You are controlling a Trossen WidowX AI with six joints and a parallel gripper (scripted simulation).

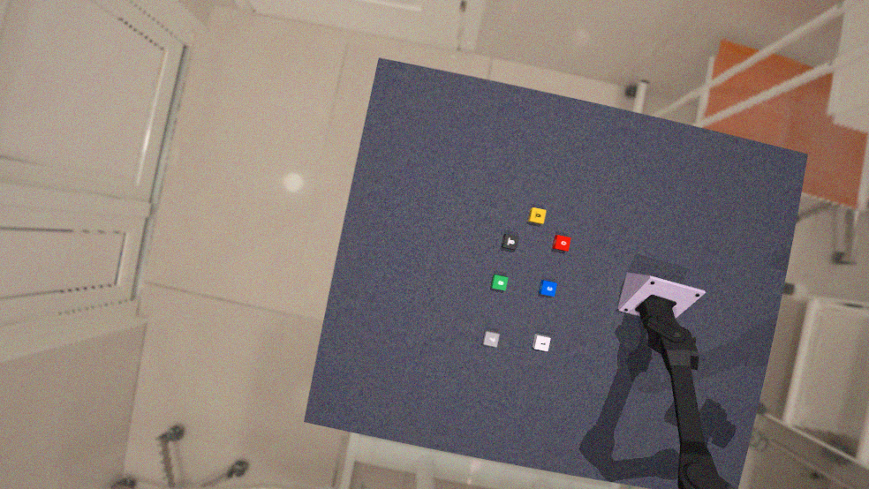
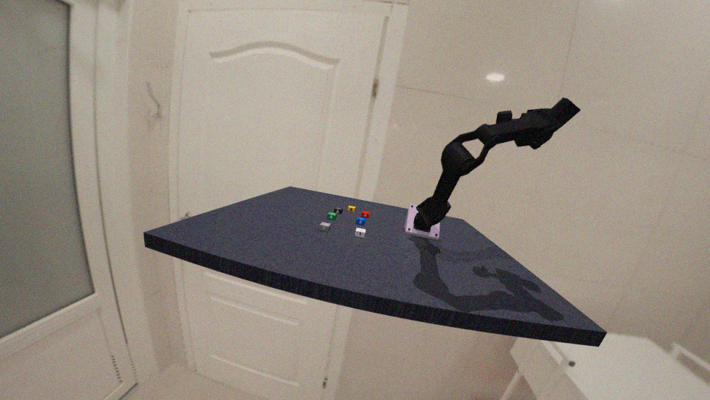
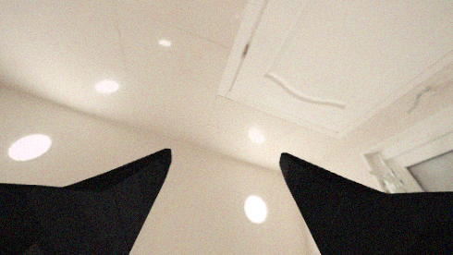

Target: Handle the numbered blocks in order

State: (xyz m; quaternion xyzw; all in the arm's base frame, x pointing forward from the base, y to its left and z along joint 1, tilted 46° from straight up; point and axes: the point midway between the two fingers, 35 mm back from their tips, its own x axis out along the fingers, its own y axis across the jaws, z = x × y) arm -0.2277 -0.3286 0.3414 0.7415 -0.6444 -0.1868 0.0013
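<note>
Dark blue table top (image 2: 278, 258), thick-edged. Behind it, far side: white panelled door (image 2: 278, 99). Left: glazed door with frosted pane (image 2: 34, 164); coat hook (image 2: 154, 102) on the wall between them. Orange panel (image 1: 784, 115) behind white rails, top view. White cabinet (image 2: 615, 367) low at right.

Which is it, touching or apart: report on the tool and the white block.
Apart. The exterior view shows the tool raised high past the base, while the white block sits on the table.
</note>
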